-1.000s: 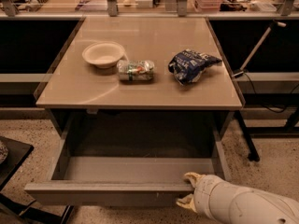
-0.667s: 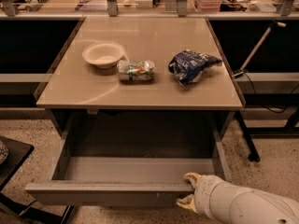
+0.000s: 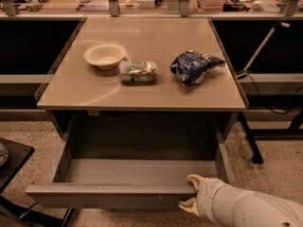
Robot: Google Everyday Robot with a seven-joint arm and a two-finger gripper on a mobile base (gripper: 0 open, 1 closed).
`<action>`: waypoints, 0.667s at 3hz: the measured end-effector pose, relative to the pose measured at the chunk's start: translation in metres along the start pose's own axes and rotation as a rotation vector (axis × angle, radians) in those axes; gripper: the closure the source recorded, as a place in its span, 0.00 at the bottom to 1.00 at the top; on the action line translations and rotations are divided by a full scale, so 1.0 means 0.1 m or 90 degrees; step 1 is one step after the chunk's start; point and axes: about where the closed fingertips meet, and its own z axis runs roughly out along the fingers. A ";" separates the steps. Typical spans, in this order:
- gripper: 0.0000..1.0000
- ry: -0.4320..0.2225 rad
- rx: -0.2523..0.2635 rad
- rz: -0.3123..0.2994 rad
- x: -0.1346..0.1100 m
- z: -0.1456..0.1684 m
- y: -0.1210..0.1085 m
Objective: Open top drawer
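At bottom right of the view, the white two-finger gripper (image 3: 189, 192) sat on the right end of the front panel of the grey, flat-fronted, handleless top drawer (image 3: 109, 196). One finger hooked over the panel's top edge and the other sat under its bottom edge, with the jaws opening to release the panel.

The drawer was already pulled well out from under the tan surface (image 3: 142, 96), interior visible and bare. The panel's long axis ran left-right, with most of it lying left of the gripper. Travel axis ran toward the camera, at an angle to the arm's own line. My read: any remaining pull is straight back, off-centre, so slight skew risk.

On the surface, well behind:
- white round bowl (image 3: 105, 55)
- small crumpled can (image 3: 137, 71) on its side
- crumpled blue snack bag (image 3: 194, 66)

Versus 1.0 s and 0.7 s earlier: no visible shift, gripper and drawer in the same spots.
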 end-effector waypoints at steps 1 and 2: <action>0.11 0.000 0.000 0.000 0.00 0.00 0.00; 0.00 0.000 0.000 0.000 0.00 0.00 0.00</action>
